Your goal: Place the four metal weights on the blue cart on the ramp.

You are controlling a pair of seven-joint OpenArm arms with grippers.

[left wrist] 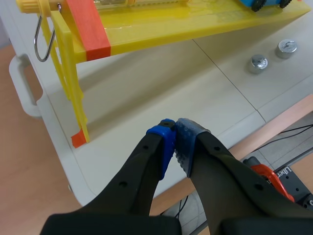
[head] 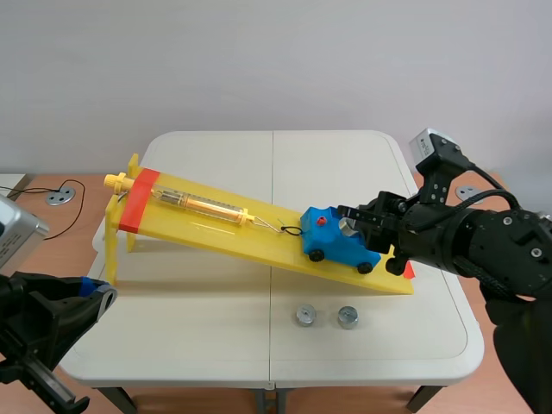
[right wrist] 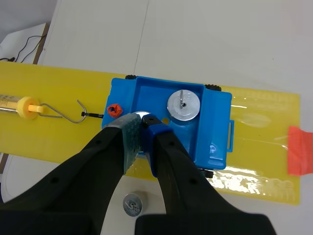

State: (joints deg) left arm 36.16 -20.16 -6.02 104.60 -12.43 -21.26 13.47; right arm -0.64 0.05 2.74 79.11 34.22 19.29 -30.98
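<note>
Weights, metal, four counted. One weight (right wrist: 183, 105) is sitting flat in the tray of the blue cart (right wrist: 215, 127): a silver disc with a small knob at its centre. My right gripper (right wrist: 143, 127) is pinching a second weight (right wrist: 142, 114) over the same tray, beside the first, with only its bright rim showing. A third weight (head: 305, 315) and a fourth weight (head: 348, 316) are lying side by side near the table's (head: 216, 345) near edge, just off the low end of the yellow ramp (head: 250, 241).

Cart: blue, black-wheeled, carrying a red knob, and standing close to the ramp's low end.

My left gripper (left wrist: 175, 134) is hanging off the table's near left corner, its fingers pressed together on nothing.

Progress, as I am judging it: one loaded, one about to be set down, two waiting.
</note>
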